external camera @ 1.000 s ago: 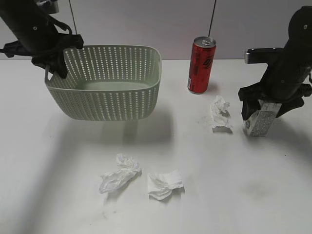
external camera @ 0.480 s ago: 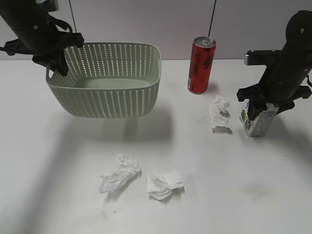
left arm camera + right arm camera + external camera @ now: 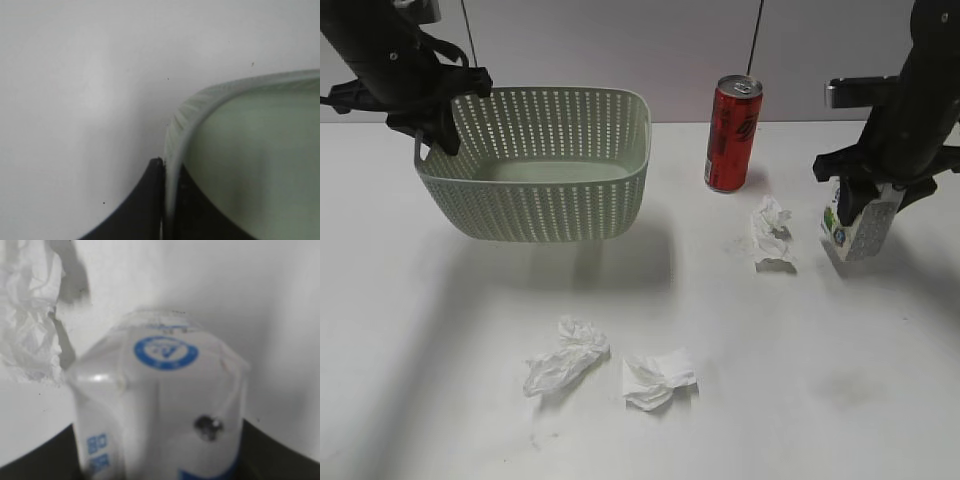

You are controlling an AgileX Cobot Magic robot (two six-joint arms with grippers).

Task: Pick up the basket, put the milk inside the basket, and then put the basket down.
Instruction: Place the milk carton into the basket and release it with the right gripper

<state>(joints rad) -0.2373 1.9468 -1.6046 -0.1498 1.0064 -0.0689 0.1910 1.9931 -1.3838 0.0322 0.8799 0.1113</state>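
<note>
In the exterior view, your left gripper point(image 3: 432, 128) holds the basket point(image 3: 542, 165) aloft at upper left, while the right gripper point(image 3: 873, 195) clamps the tilted milk point(image 3: 857, 225) at right, still outside the basket.

Left wrist: fingers pinch the basket rim point(image 3: 175, 130).

Right wrist: the carton point(image 3: 160, 410) fills the frame between the jaws.

Loading and lowering remain.

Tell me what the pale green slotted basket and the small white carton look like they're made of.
The pale sage-green perforated basket looks like moulded plastic with a matte finish: uniform colour, regular rows of slots, a smooth rounded rim. The small white carton with blue print looks like coated paperboard with a slight sheen: flat folded faces, creased edges and a soft highlight in the right wrist view, though that view is blurred.
</note>
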